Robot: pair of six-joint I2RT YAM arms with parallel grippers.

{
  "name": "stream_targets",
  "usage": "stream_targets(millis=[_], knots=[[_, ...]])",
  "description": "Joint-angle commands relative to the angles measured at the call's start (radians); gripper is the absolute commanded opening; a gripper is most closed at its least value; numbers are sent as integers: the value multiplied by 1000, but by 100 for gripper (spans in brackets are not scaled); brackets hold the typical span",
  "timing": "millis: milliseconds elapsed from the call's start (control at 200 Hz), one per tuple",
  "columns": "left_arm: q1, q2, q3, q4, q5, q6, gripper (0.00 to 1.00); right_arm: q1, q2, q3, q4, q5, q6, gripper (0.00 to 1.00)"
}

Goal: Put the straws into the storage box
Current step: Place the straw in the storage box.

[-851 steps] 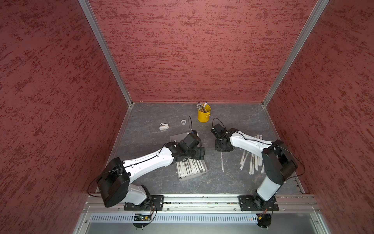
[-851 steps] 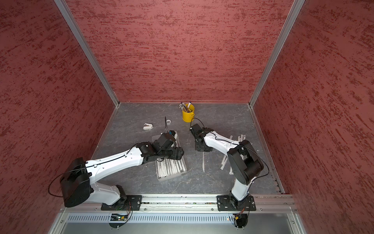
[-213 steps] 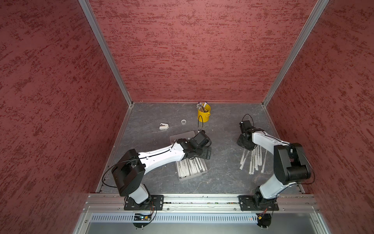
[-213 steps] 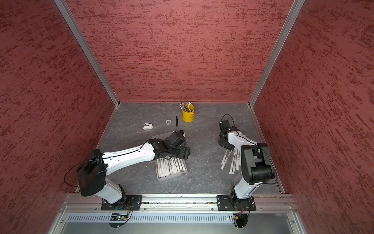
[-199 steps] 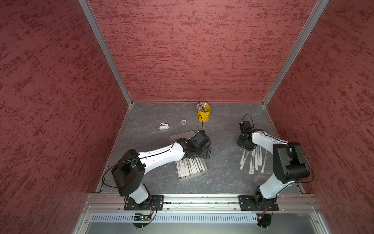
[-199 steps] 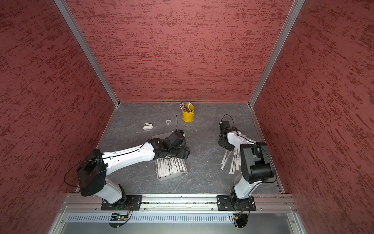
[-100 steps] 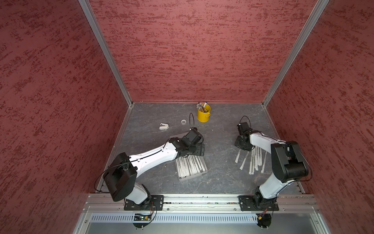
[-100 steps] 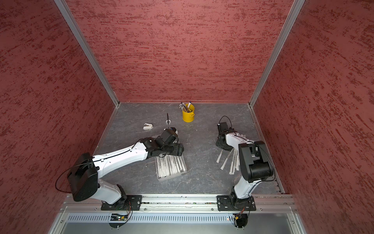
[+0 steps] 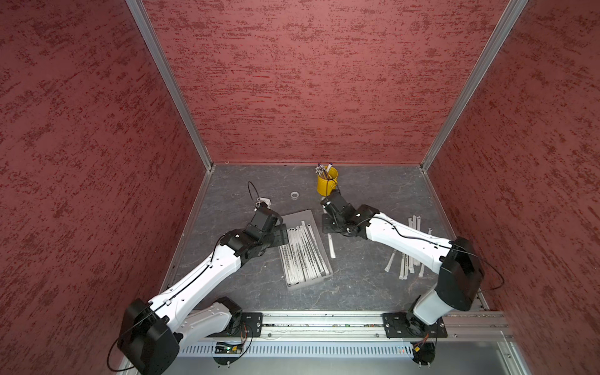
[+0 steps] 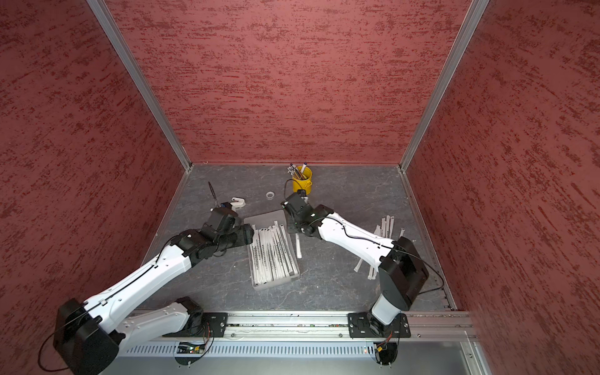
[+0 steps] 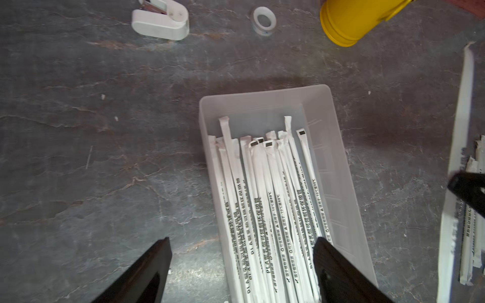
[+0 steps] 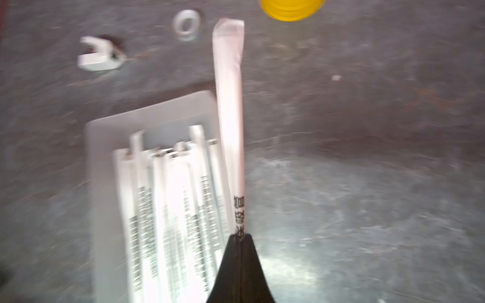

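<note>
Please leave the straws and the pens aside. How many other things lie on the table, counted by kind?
storage box: 1
yellow cup: 1
tape roll: 1
white stapler-like tool: 1
Total: 4

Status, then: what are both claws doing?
Left gripper open at storage box. Right gripper shut on one straw, beside the box. More straws loose on table. Nothing blocking.
</note>
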Motion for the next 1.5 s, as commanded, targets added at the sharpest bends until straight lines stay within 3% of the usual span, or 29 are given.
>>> stream_targets(millis=[0,180,506,792,1027,1177,1293,1393,1498], knots=[[27,-19,-26,-45,5,-15,87,91,102,55,2,-23,53,2],[31,-30,-51,-26,37,-27,87,151,231,99,66,-61,106,1],[31,-22,-70,9,61,-34,87,164,357,108,75,-100,157,1],[31,-22,-67,19,67,-30,87,164,374,117,70,-125,155,8],[28,-28,-37,13,68,-21,87,139,245,97,16,-108,136,19],[-21,5,2,51,82,-10,86,32,73,4,-32,-75,130,27],[-158,105,83,107,62,17,87,-146,-56,-130,-80,-53,114,31],[-276,226,154,165,53,30,87,-318,-155,-247,-124,8,92,41],[-347,346,213,205,65,29,88,-468,-213,-322,-136,62,76,49]])
